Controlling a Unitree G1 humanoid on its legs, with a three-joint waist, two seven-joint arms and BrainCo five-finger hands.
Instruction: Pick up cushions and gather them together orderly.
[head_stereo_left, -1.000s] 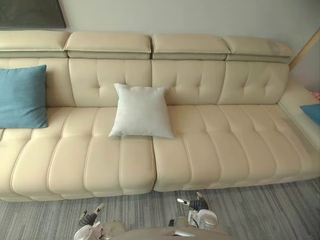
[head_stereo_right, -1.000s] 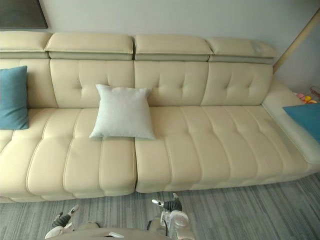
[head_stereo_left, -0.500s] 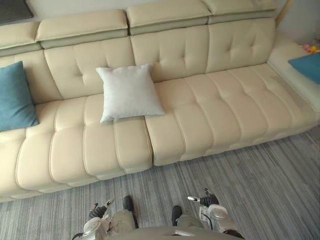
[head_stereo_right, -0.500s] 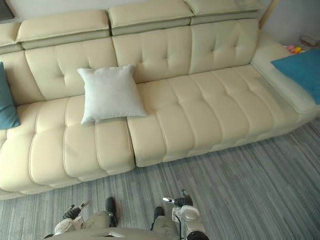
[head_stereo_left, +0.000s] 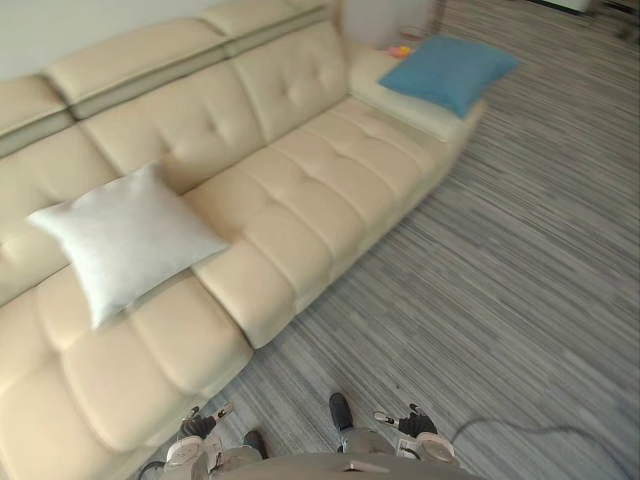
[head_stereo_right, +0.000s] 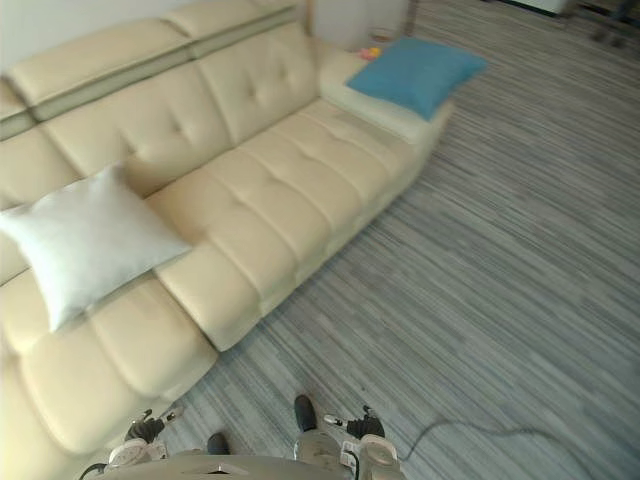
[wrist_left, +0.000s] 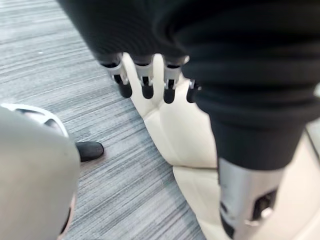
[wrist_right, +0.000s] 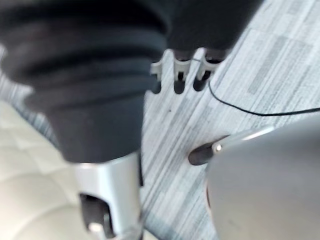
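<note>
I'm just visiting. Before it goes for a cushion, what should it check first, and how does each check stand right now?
1. Left hand free: ok, fingers straight, holding nothing.
2. Right hand free: ok, holding nothing.
3. White cushion in sight: ok, on the sofa seat against the backrest.
4. Blue cushion in sight: ok, at the sofa's far end.
5. Cushions gathered: not ok, far apart.
6. Hands near a cushion: not ok, both low over the floor.

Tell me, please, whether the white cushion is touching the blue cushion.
Apart. The left eye view shows bare sofa seats between the white cushion and the blue cushion at the far end.
</note>
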